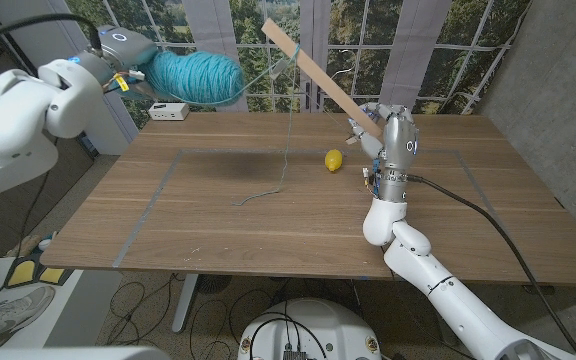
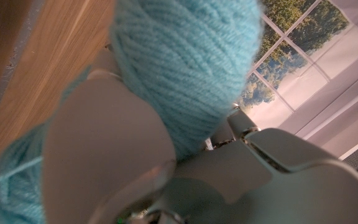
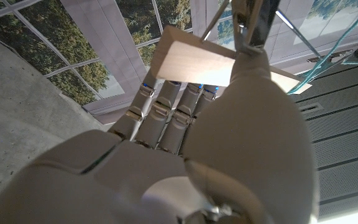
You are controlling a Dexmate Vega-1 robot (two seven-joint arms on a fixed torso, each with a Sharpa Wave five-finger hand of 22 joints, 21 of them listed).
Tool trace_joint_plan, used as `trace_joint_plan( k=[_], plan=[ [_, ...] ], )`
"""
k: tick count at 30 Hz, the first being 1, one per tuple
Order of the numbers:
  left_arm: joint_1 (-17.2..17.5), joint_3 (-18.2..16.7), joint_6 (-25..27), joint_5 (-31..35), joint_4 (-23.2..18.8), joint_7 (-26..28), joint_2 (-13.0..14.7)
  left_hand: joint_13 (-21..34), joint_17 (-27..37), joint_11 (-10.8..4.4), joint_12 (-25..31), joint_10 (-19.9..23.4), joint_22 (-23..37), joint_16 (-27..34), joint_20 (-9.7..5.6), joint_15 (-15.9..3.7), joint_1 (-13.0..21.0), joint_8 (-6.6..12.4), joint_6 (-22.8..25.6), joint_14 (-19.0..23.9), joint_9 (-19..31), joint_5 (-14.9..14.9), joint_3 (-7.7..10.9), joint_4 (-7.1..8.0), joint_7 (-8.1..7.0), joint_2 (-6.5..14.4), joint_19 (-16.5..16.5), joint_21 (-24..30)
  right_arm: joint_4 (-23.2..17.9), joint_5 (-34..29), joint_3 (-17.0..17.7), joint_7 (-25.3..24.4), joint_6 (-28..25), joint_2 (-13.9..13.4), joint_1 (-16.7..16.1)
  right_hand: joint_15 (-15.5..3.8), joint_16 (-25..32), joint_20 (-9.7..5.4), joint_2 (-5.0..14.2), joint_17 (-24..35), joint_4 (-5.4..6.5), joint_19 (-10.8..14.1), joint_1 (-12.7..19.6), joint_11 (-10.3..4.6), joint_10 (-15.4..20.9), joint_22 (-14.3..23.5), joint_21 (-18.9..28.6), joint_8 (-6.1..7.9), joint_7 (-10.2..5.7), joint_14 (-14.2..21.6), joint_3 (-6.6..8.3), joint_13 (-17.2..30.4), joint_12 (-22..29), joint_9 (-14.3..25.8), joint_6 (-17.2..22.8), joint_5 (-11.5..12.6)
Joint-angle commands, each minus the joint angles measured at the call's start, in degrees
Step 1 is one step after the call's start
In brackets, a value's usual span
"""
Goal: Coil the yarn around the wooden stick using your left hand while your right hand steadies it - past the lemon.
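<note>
My left hand holds a teal ball of yarn high over the table's far left; up close the yarn ball bulges past the left hand. A strand runs from the ball to the wooden stick, then hangs down, its loose end lying on the wooden table. My right hand grips the stick's lower end, so it slants up to the left. The right hand wraps the stick. A yellow lemon lies just left of the right hand.
A white box sits at the table's far left edge. Windows run behind the table, and a grey wall stands to the right. Grey tape lines mark a rectangle on the tabletop.
</note>
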Motion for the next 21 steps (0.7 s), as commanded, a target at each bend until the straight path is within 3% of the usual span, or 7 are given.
trace_joint_plan(
  k=[1,11,21],
  plan=[
    [-4.39,6.95,-3.92,-2.44,-0.57,-0.16,2.41,0.35,7.15,-2.26,0.05,2.78,0.06,-0.13,-7.4,-15.27,11.44,0.3,2.71,14.21,0.22,0.22,0.04,0.17,-0.11,12.25,-0.25,0.36,0.74,2.15,-1.08,-0.18,-0.76,-0.26,2.0,-4.6,-0.05,-5.21,10.89,0.1,0.3,-0.31,10.78,0.16,0.23,0.07,0.3,0.29,-1.91,0.3,-0.16,0.12,0.3,0.3,2.3,0.2],
    [-5.23,10.58,-8.0,-2.36,-4.47,-0.1,4.63,0.49,7.28,-2.36,-0.07,2.71,-0.1,-0.26,-7.4,-15.28,11.44,0.15,2.65,14.22,0.25,0.25,-0.01,0.18,-0.2,12.25,-0.37,0.59,1.89,2.61,-1.08,-0.18,-0.77,-0.01,3.3,-4.61,-0.05,-5.17,10.91,0.11,0.35,-0.4,10.89,0.16,0.14,0.06,0.49,0.15,-1.82,0.38,-0.25,0.23,0.2,0.28,2.5,0.19],
    [-9.19,15.17,-13.44,-1.68,-8.48,-1.66,4.08,0.6,7.42,-2.56,-0.24,2.63,-0.28,-0.42,-7.42,-15.28,11.44,0.04,2.71,14.25,0.29,0.29,-0.06,0.2,-0.26,12.26,-0.52,0.86,2.88,3.42,-1.8,-0.18,-2.05,-0.53,3.83,-4.59,-0.12,-5.15,10.91,0.11,0.42,-0.51,10.97,0.27,0.17,0.04,0.69,-0.04,-1.84,0.32,-0.36,0.29,0.12,0.32,2.55,0.19]
  ],
)
